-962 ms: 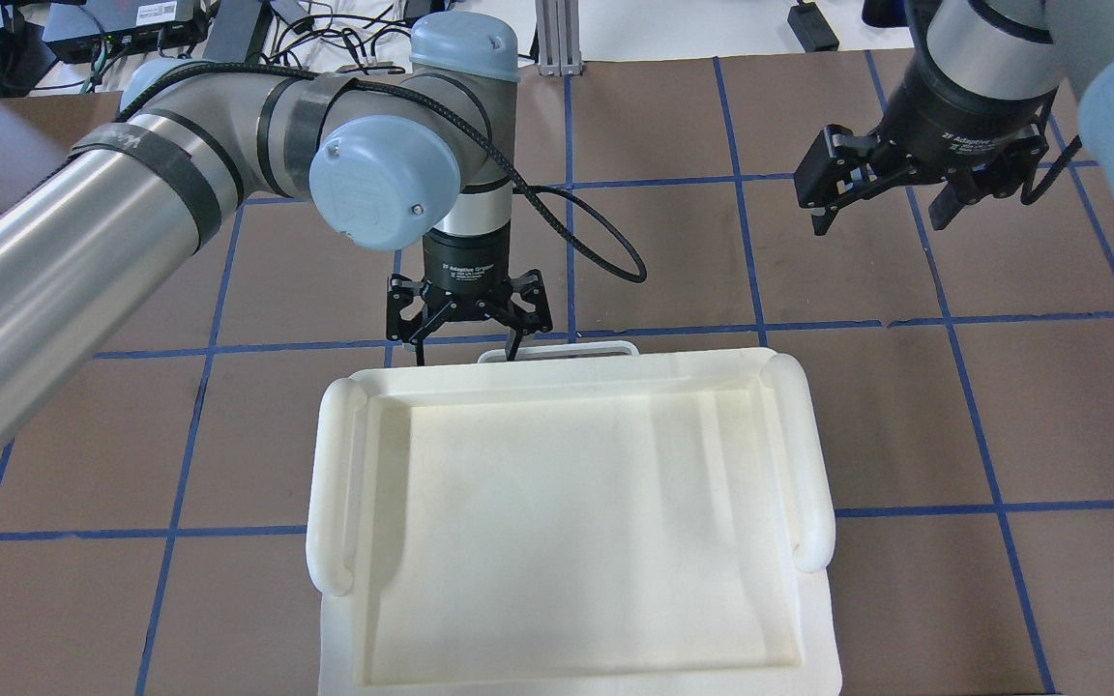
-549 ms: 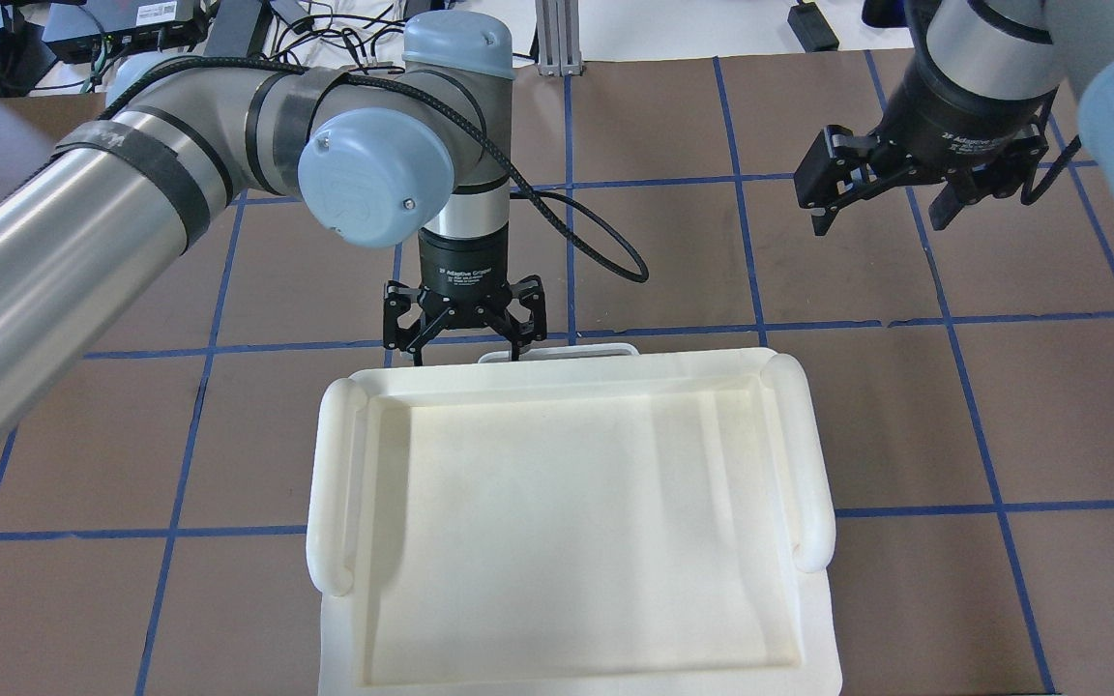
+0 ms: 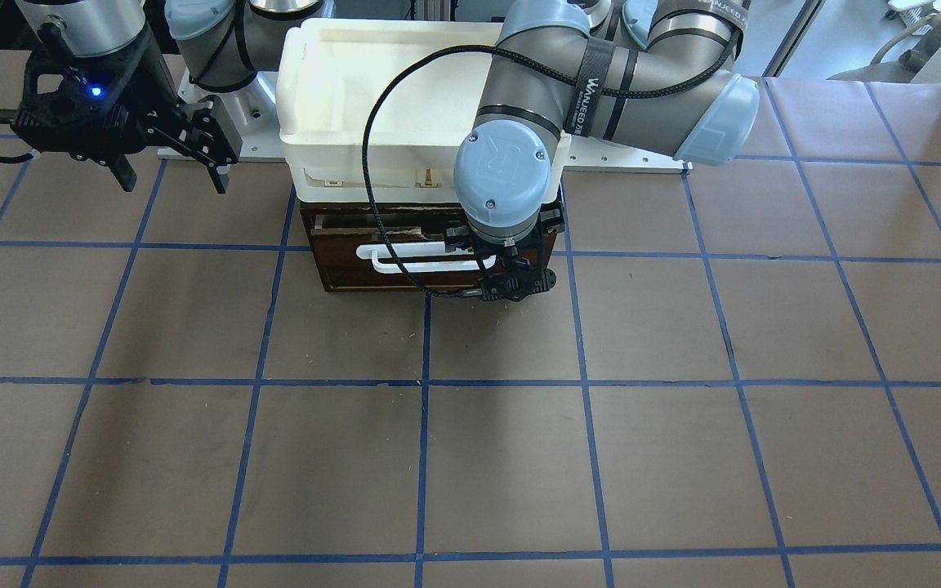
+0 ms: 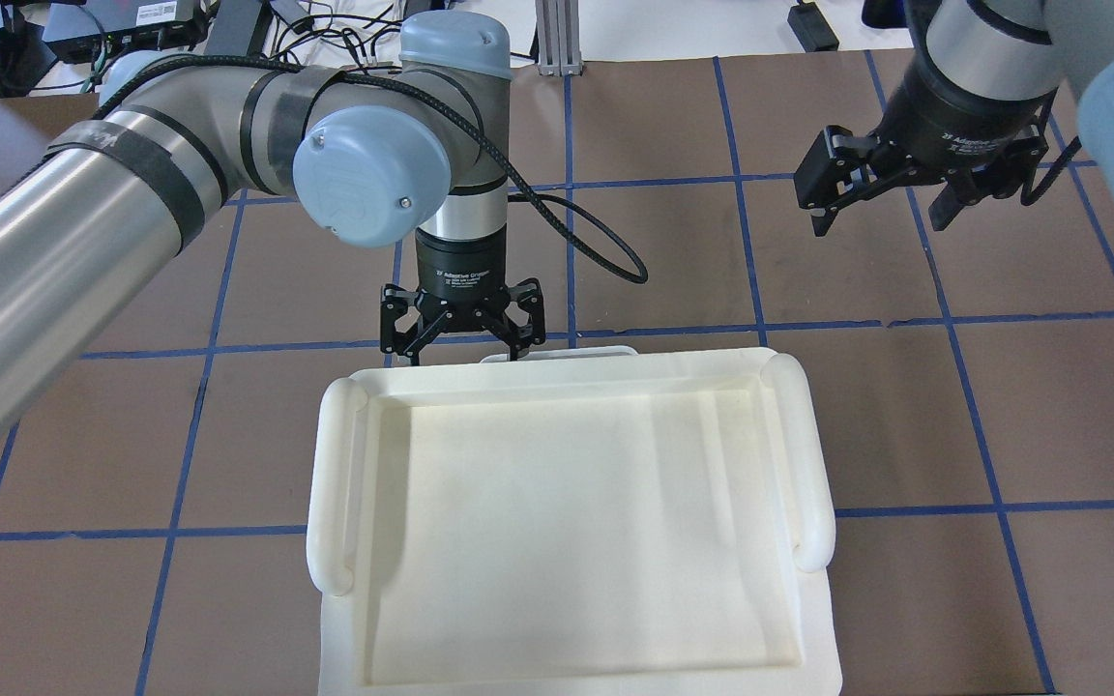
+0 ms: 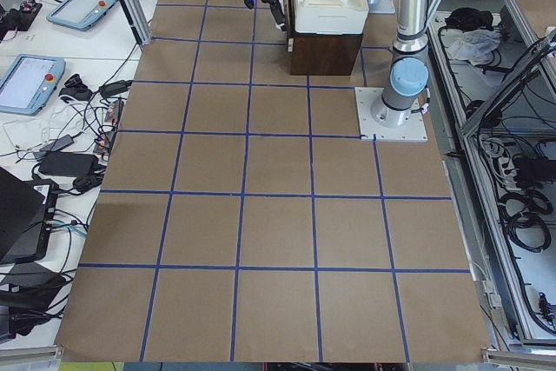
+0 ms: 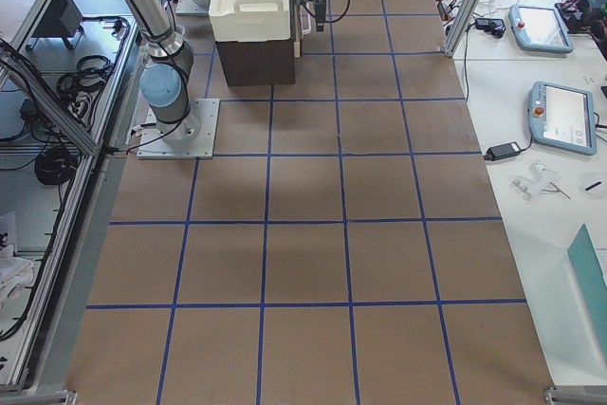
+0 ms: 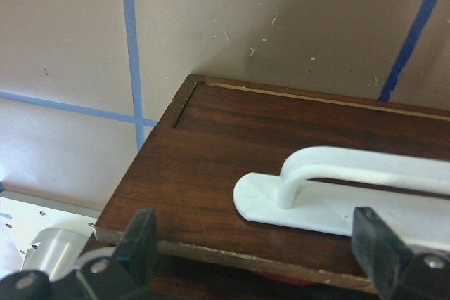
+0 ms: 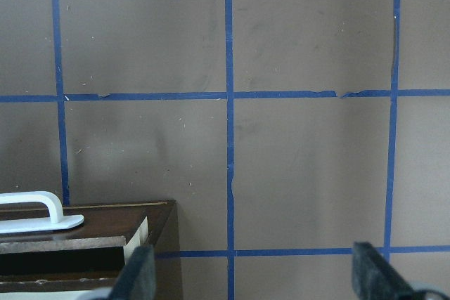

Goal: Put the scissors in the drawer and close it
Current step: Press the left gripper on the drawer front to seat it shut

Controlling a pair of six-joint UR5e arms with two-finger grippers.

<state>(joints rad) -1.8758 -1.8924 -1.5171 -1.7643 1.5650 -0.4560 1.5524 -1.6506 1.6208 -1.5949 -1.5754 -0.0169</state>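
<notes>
One drawer [image 3: 356, 265] sits in a dark wooden case [image 5: 326, 56] near the robot's base. Its long axis runs across the table from the robot's left to its right, and its dark brown front faces away from the robot. One white bar handle [image 3: 425, 255] lies along that front, parallel to the long axis. The drawer stands a short way out of the case: the right wrist view shows a strip of pale plywood side wall behind the front. One white tray [image 4: 813, 454] rests on top of the case and hides the drawer's inside, so whether the scissors lie in it cannot be told. Two arms are in view. The left arm reaches in over the table, elbow out to the robot's left, wrist turned so that the left gripper [image 4: 465, 360] points down at a slant just in front of the drawer front, at the handle's end on the robot's left. Its jaws are spread wide and hold nothing; in the left wrist view the fingertips [image 7: 144, 240] flank the handle's foot above the front's upper edge, and contact with the wood cannot be told. One black cable [image 4: 605, 242] loops from this wrist. The right gripper [image 4: 881, 222] hangs above the brown table covering [image 3: 683, 408], off to the robot's right of the case and well apart from it, pointing down, jaws wide apart and empty.
</notes>
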